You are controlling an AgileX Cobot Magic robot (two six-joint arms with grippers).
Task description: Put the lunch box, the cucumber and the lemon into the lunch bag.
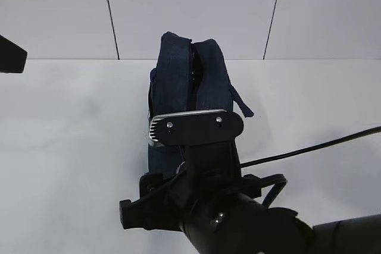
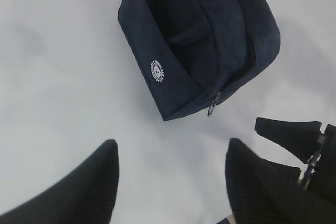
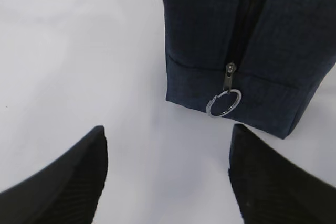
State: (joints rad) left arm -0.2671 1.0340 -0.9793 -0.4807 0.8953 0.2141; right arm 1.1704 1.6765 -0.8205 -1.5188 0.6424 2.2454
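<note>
**Bag unzipped, both claws empty**

Bag (image 1: 189, 81) sits mid-table, its zipper (image 3: 244, 19) running along the top and open as far as we can see. The ring pull (image 3: 224, 103) hangs at the near end face, flat against the fabric. We see no lunch box, cucumber or lemon in any view, so we judge that the job now is to zip the bag shut.

Our right claw (image 3: 165, 174) hovers just short of that end, jaws spread wide with nothing between them, the ring slightly to the right of their gap. Our left claw (image 2: 170, 179) is partly open and empty, near the bag's logo side, close to the right arm.

Risks as we see them: the ring is thin and lies flat, so the pads could close on fabric or miss it. The bag is soft and unheld; pulling the zipper could drag or tip it. The two arms are crowded here and could clash.
</note>
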